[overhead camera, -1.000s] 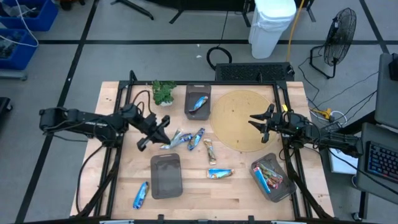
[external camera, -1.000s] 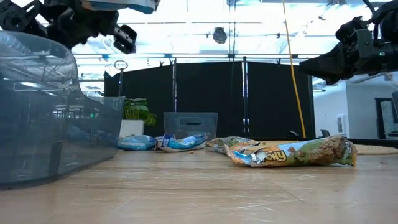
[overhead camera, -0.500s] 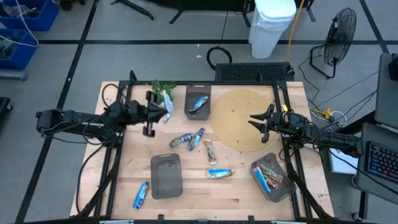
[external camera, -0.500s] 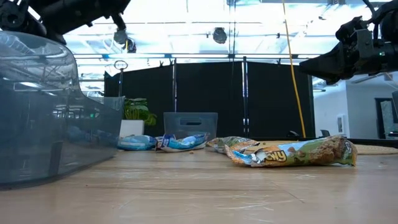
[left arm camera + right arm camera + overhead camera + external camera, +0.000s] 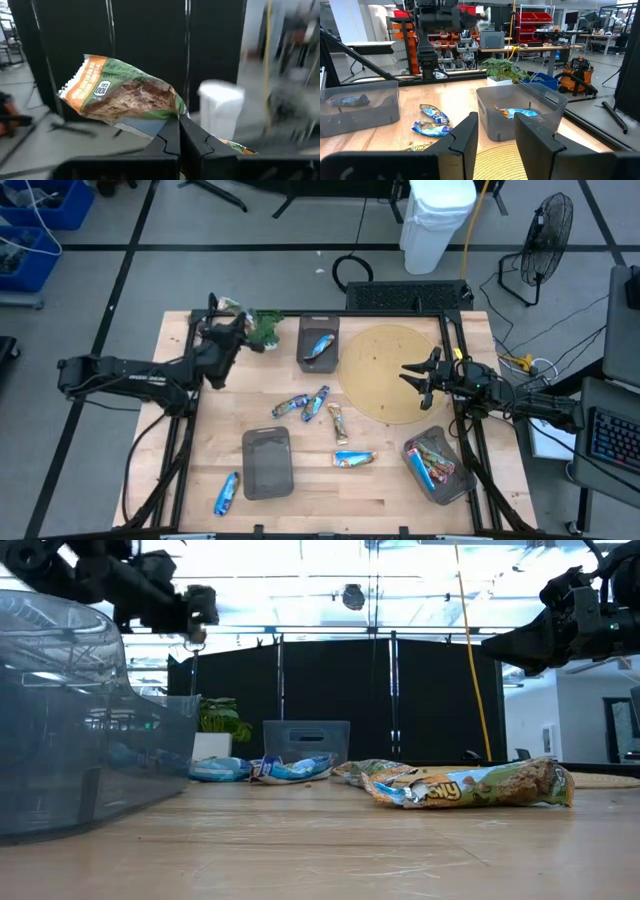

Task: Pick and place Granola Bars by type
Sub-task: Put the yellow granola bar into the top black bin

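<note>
My left gripper (image 5: 224,320) hangs above the table's far left corner, next to the small plant (image 5: 263,327), and is shut on a green-and-orange granola bar (image 5: 125,92). Other granola bars lie flat on the table: a blue cluster (image 5: 302,404), a tan one (image 5: 340,423), a blue one (image 5: 353,459) and another blue one (image 5: 227,493). A far bin (image 5: 318,343) holds a blue bar and a right bin (image 5: 438,465) holds several. My right gripper (image 5: 410,375) waits open over the round mat (image 5: 385,370), holding nothing. My left gripper pinches the bar's wrapper along its lower edge (image 5: 172,116) between its two shut fingers (image 5: 167,137). The fingers point level. Most of the bar sticks out to one side of them and a short piece (image 5: 232,145) to the other. The bar is lifted clear of the table.
An empty dark bin (image 5: 267,463) stands near the table's front; in the low view it fills the left side (image 5: 60,720). A tan-green bar (image 5: 470,785) lies close to the low camera. Dark frame rails (image 5: 195,360) run along the table's left and right sides.
My left gripper has gone from beside the bar cluster toward the table's far left corner, staying shut on the bar. Its wrist has swung round sideways from pointing to the front right to pointing to the far side. The bar has travelled with it, clear of the table.
</note>
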